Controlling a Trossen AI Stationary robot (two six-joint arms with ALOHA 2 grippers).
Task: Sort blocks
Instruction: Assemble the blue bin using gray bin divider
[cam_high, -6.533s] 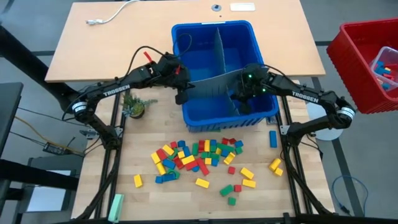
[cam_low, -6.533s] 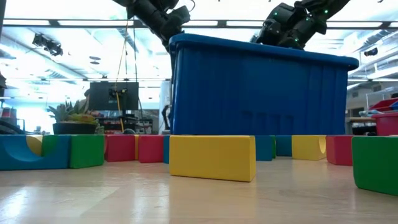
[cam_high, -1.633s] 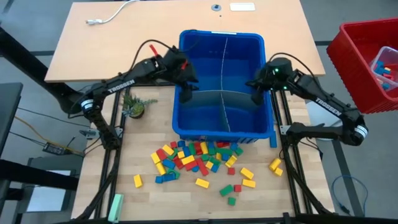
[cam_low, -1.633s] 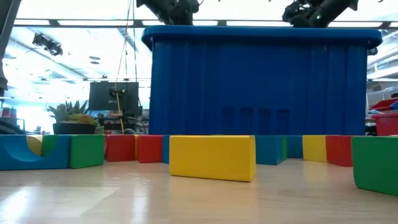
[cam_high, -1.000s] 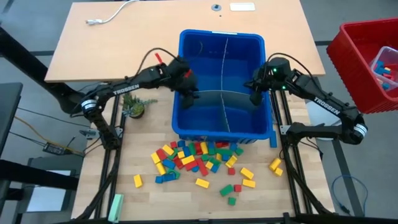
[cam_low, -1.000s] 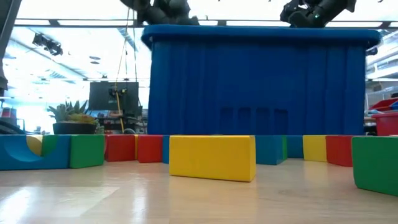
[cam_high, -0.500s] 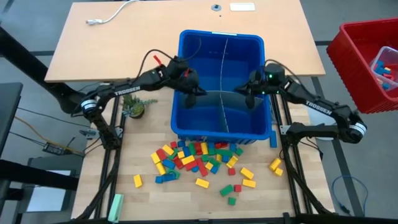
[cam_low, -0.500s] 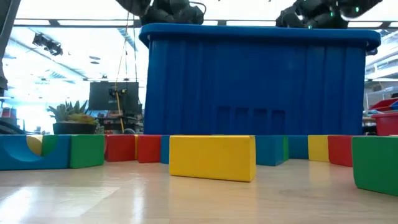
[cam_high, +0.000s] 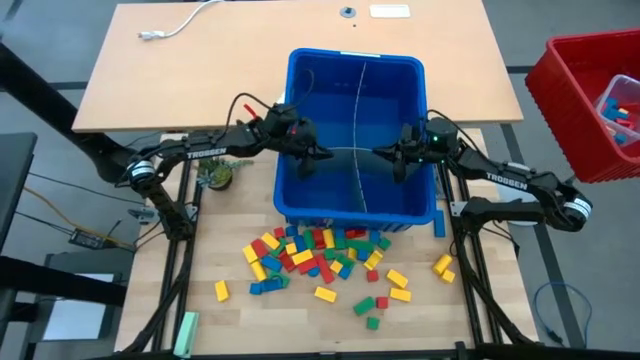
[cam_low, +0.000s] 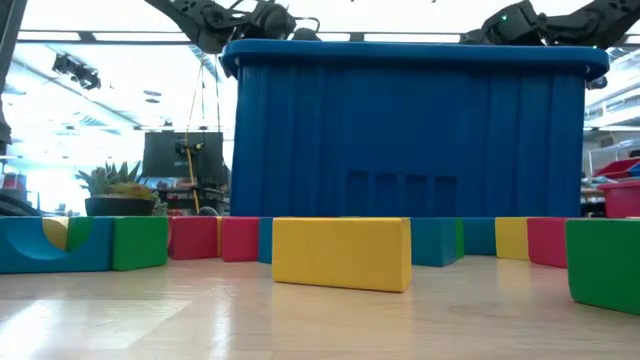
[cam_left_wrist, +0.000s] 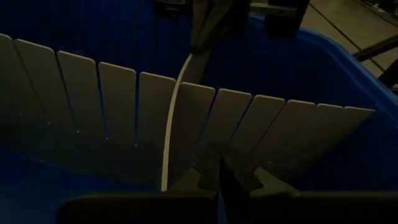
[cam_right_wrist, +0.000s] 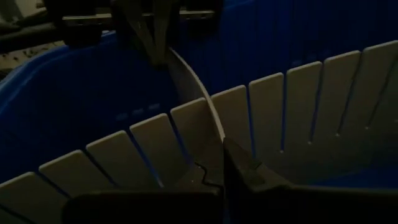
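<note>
While both hands sit inside the blue bin (cam_high: 355, 210), left hand (cam_high: 312, 158) is shut beside the grey divider & right hand (cam_high: 392, 160) is pinched tight on it. Blocks (cam_high: 320, 250) piled on surface (cam_high: 240, 310) just in front of bin.

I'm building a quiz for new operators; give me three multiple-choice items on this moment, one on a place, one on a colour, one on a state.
1. Where do the loose blocks lie?
A. On the table in front of the bin
B. Inside the bin
C. In the red crate

2. What colour is the bin?
A. Red
B. Blue
C. Grey

3. How do the left gripper and right gripper stand?
A. Both wide open above the blocks
B. Both shut, only the right one on the crosswise grey divider
C. Both parked off the table

Key: 1 A, the pile sits outside the bin's front wall. 2 B, its walls are blue. 3 B, only the right wrist view shows pinched fingers on the panel's top edge.
</note>
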